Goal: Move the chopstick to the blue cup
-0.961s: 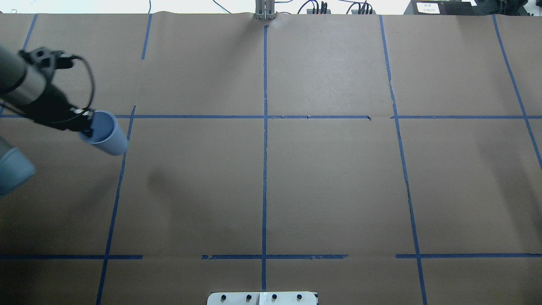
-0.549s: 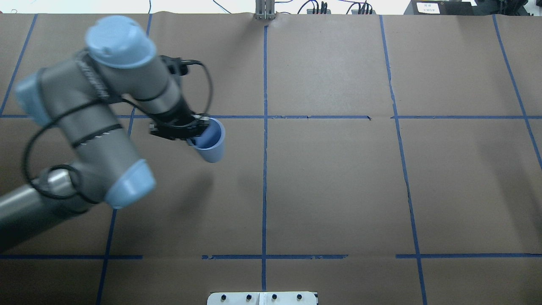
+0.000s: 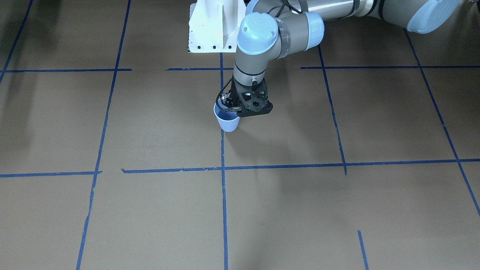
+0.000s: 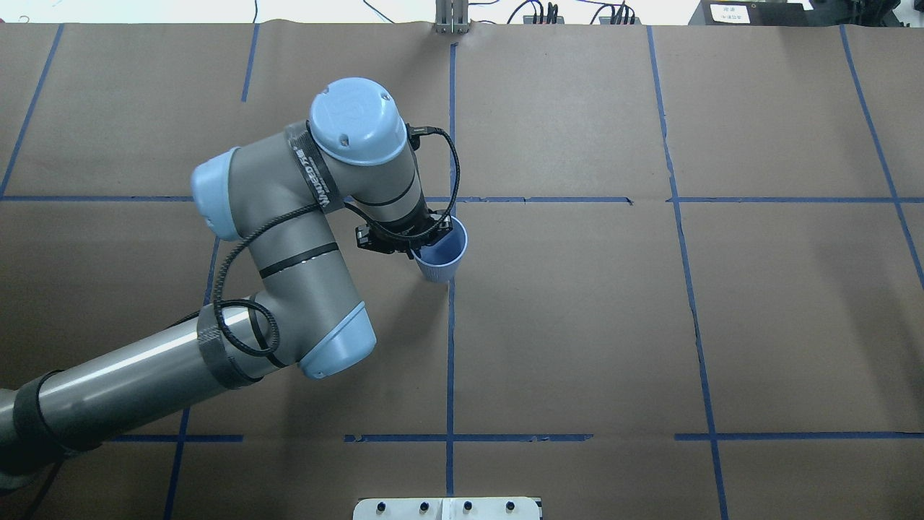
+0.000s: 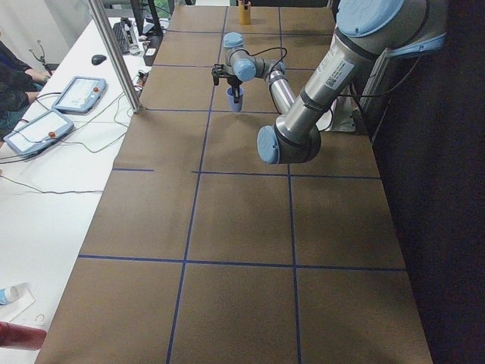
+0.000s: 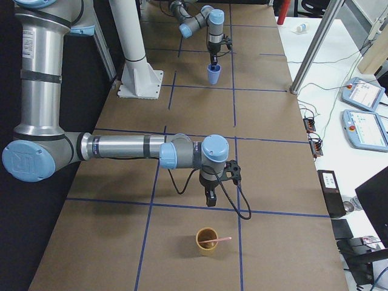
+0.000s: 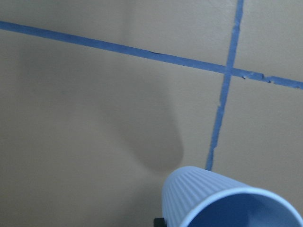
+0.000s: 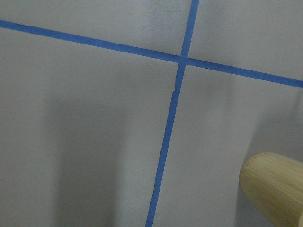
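Note:
The blue cup (image 4: 442,254) is light blue and ribbed, and hangs slightly tilted near the table's centre by a tape crossing. My left gripper (image 4: 424,242) is shut on its rim. The cup also shows in the front view (image 3: 227,120) and the left wrist view (image 7: 222,203). I cannot tell if its base touches the table. The pale-pink chopstick (image 6: 217,241) rests in a tan bamboo cup (image 6: 207,240) at the table's right end. My right gripper (image 6: 210,197) hangs a little short of that cup; I cannot tell if it is open. The bamboo cup shows in the right wrist view (image 8: 274,189).
Brown paper with a blue tape grid (image 4: 451,325) covers the table. The white robot base (image 3: 210,26) stands at the robot's edge. Tablets (image 6: 364,130) and cables lie on the white side table beyond the far edge.
My left arm has swung from the table's far left to its centre, carrying the blue cup with it.

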You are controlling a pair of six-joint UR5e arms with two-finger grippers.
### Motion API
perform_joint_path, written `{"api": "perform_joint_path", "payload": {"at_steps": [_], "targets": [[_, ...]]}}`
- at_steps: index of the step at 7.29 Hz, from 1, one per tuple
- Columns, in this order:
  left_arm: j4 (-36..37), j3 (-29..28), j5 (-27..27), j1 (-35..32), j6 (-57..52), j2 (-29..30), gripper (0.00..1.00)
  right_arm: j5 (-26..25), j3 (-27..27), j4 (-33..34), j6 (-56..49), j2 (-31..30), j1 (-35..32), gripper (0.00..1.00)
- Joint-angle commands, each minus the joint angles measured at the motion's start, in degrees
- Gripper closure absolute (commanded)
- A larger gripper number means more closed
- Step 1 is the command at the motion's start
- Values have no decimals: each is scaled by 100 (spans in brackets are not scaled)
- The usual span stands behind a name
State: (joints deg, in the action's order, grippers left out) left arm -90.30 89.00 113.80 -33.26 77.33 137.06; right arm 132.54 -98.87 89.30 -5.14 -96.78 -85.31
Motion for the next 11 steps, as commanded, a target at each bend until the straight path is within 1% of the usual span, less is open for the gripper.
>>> {"api": "perform_joint_path", "payload": {"at_steps": [1, 2, 3, 4, 5, 6, 7, 8, 9, 10, 11], "targets": [[-321, -260, -59, 135, -7, 13, 99, 0, -1, 0, 4, 10, -3, 0], [-330, -260, -59, 153, -16, 22, 93, 0, 8, 0, 4, 10, -3, 0], [-330, -260, -51, 162, -16, 22, 80, 0, 8, 0, 4, 10, -3, 0], [-330, -260, -51, 162, -33, 13, 34, 0, -1, 0, 4, 10, -3, 0], [-321, -217, -68, 162, -60, 13, 0, 0, -19, 0, 13, 10, -3, 0], [-295, -147, -51, 145, -77, 13, 0, 0, -71, -9, 152, 27, -3, 0], [-112, 141, 45, 14, -373, -48, 0, 0, -71, -9, 232, 80, -3, 0], [359, 518, 412, -265, -855, -231, 0, -9, -71, -18, 268, 106, -3, 0], [703, 1192, 755, -677, -1686, -816, 0, -9, -80, -9, 277, 115, -3, 0], [924, 1616, 1089, -1230, -2678, -1378, 0, -9, -80, -9, 268, 115, -3, 0], [927, 1638, 1318, -1801, -3697, -1836, 0, -9, -72, -26, 268, 107, -12, 0]]}}
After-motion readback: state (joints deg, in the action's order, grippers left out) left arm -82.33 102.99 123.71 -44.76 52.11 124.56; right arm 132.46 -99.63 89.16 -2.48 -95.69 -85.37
